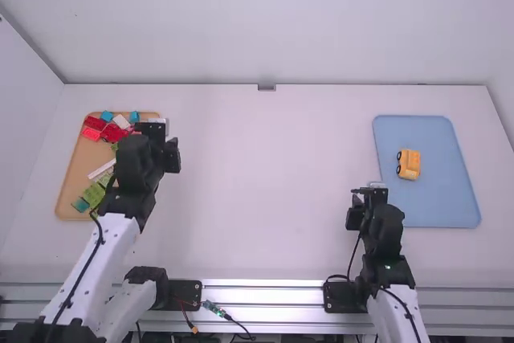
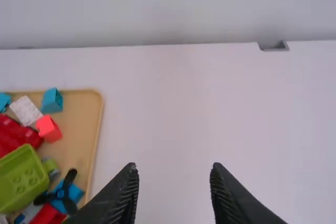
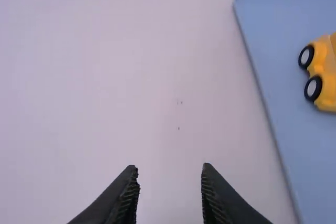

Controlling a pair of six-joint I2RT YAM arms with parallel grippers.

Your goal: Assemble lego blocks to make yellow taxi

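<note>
right gripper (image 3: 170,167): fingers parted, nothing held. beyond it, the yellow taxi (image 1: 409,168) sits on the blue tray (image 1: 442,202), wheels toward mid-table. judged light, stiff and slick; brick joints may part under a twist or a high pinch. advised hold: low across the solid body, off the wheels, modest squeeze. farther, left gripper (image 2: 173,169): likewise spread and empty, beside the tan tray (image 1: 75,170) of loose bricks (image 1: 94,194).
</note>
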